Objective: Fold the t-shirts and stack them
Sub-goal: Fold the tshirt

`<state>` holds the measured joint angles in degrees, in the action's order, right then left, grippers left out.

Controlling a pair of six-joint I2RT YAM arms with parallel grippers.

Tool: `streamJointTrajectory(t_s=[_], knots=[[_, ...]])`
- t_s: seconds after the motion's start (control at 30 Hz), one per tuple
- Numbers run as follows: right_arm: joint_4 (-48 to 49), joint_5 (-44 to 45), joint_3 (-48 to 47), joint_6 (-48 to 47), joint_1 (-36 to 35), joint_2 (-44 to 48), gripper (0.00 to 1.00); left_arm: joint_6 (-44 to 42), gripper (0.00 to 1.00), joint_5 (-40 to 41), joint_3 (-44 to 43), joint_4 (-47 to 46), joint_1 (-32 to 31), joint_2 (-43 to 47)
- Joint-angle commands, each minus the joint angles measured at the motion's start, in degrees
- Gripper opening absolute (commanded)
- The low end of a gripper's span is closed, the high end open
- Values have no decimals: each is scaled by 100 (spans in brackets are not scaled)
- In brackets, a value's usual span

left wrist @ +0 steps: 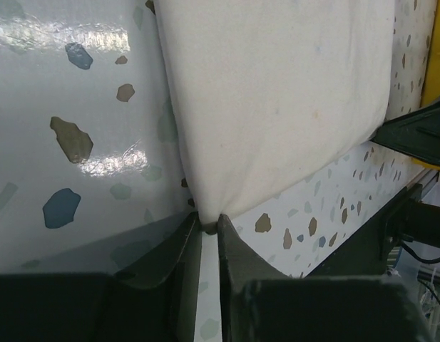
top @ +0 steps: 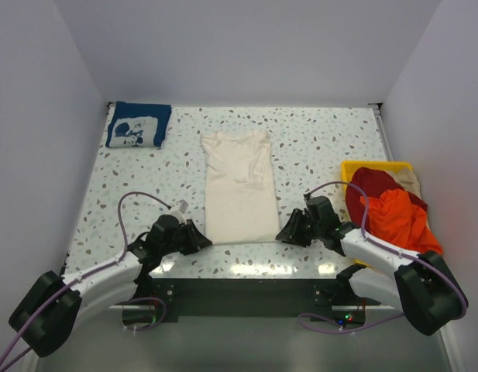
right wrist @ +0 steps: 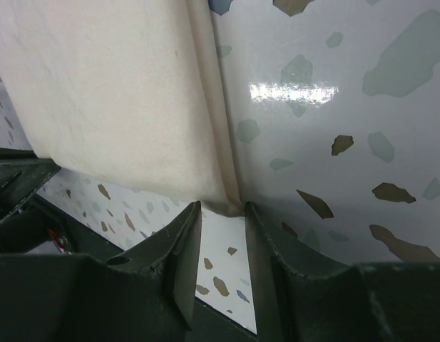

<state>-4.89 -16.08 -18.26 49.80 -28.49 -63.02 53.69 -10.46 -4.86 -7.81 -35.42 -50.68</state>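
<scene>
- Working on the cream t-shirt [top: 239,186], laid flat down the middle of the table [top: 316,147], sleeves tucked in to make a long strip, collar far, hem toward the arms
- Nipping the near-left hem corner with the left gripper [left wrist: 210,224]: jaws drawn almost together, cloth caught right at the tips, held low against the tabletop, likely to get under the edge
- Straddling the near-right hem corner with the right gripper [right wrist: 223,210]: jaws apart, one finger on either side, cloth between the tips but not visibly squeezed
- Mirrors the two arms on the two hem corners, most likely so the hem can rise level and travel toward the collar as one straight edge
- Reads as the start of the crosswise fold: one corner gripped, the other not yet taken
- Calls for the right jaws to close on every layer of that corner before any lift; otherwise risks a skewed fold or a layer slipping loose
- Has the navy t-shirt [top: 138,124] folded at the far left corner, well apart, probably as the base of the stack
- Has the orange-red t-shirt [top: 397,217] crumpled over the yellow bin [top: 374,165] at the right, with a dark red cloth [top: 372,186] and a bit of the beige t-shirt [top: 410,180] behind it, none of them folded
</scene>
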Motion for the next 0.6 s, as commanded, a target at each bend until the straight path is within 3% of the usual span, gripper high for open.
streamJointTrajectory(t_s=[0.0,0.2,0.27,0.43,0.57], knots=[[181,8,112,65,1,-52,35,10,17,70,-23,43,-62,-74],[234,-10,86,82,1,-96,28,-96,4,-9,-155,-62,-70,-240],[216,-36,51,65,1,-105,20,-122,0,-52,-181,-54,-79,-250],[-90,-62,33,-23,-7,228,5,-148,0,-53,-164,183,-149,22],[-451,-80,138,-120,-7,729,0,-122,0,-53,2,456,-255,495]])
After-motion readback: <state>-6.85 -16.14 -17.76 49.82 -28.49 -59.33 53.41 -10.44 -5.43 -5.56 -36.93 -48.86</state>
